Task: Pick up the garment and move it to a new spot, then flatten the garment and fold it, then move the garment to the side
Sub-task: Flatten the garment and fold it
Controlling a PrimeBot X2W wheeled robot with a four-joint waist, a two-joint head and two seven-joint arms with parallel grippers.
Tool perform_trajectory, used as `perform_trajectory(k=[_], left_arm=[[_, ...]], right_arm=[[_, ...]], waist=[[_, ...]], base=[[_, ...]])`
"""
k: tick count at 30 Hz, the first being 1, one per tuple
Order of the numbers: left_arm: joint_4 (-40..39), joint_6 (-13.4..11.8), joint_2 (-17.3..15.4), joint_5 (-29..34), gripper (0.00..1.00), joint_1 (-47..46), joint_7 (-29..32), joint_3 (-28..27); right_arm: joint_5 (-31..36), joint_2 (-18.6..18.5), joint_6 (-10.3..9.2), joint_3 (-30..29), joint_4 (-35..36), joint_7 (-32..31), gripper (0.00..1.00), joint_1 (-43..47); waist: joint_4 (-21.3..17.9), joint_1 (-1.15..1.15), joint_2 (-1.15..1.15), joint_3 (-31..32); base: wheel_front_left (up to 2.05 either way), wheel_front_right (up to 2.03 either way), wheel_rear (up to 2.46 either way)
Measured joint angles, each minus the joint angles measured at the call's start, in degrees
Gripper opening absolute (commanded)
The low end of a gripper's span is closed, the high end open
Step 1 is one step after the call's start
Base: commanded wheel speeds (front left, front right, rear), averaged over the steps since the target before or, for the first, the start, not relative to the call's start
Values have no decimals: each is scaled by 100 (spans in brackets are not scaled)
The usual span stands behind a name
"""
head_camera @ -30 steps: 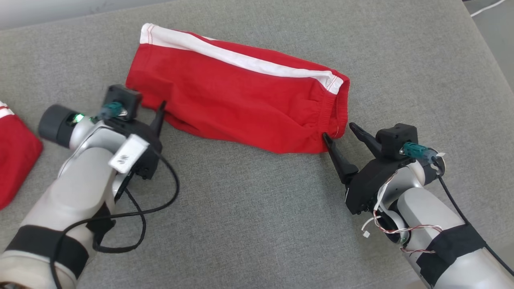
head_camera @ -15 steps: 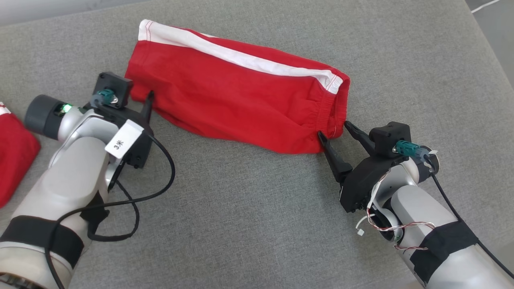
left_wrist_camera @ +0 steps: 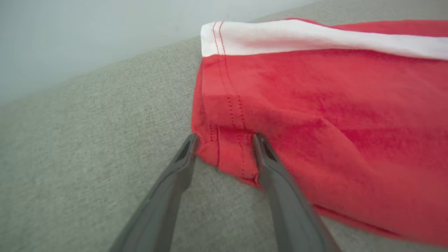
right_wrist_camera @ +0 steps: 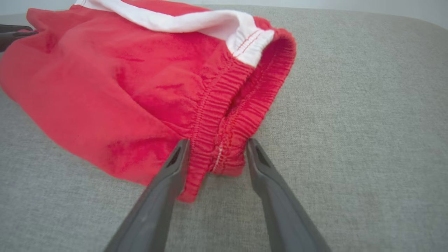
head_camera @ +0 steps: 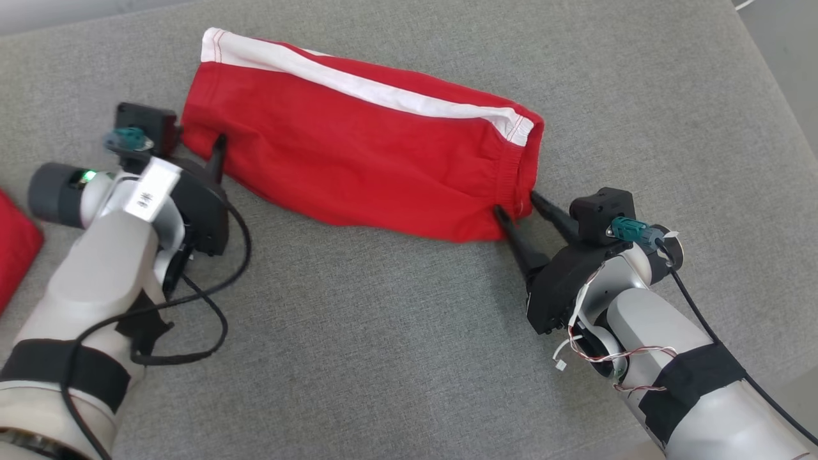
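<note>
While your two arms are reaching forward from the lower corners of the head view, each is angling inward toward one end of the garment (head_camera: 370,160), which is lying stretched across the middle of the grey woven surface (head_camera: 383,358). Your left claw (left_wrist_camera: 224,140) is standing apart, its two fingers straddling the stitched hem corner (left_wrist_camera: 227,154) at the garment's left end, one finger at the edge and the other over the cloth. Your right claw (head_camera: 518,204) is likewise standing apart, its fingers flanking the gathered elastic waistband (right_wrist_camera: 224,115) at the right end. The garment is showing as soft red knit, lying as one long band, with one white stripe (head_camera: 358,86) running along its far edge. You are looking at two pale forearms banded in black tape, two claws, one garment under work, and one further red cloth (head_camera: 16,249) at the left edge.
</note>
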State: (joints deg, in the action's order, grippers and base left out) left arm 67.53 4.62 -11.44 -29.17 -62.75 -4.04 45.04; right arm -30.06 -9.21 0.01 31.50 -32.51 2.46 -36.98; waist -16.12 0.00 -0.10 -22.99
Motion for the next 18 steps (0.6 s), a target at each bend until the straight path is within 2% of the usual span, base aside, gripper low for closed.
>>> perform_trajectory(k=[9, 16, 18], left_arm=[[103, 54, 108, 272, 0, -114, 48, 246], [200, 98, 176, 227, 0, -91, -33, 208], [207, 102, 225, 188, 0, -62, -93, 186]], right_arm=[[0, -19, 31, -21, -162, 15, 0, -4], [-15, -23, 163, -44, -271, 115, 0, -19], [-44, -55, 257, -65, -314, 131, 0, -15]], waist=[[93, 0, 0, 101], [203, 0, 0, 304], [236, 0, 0, 380]], base=[[0, 0, 0], [0, 0, 0], [0, 0, 0]])
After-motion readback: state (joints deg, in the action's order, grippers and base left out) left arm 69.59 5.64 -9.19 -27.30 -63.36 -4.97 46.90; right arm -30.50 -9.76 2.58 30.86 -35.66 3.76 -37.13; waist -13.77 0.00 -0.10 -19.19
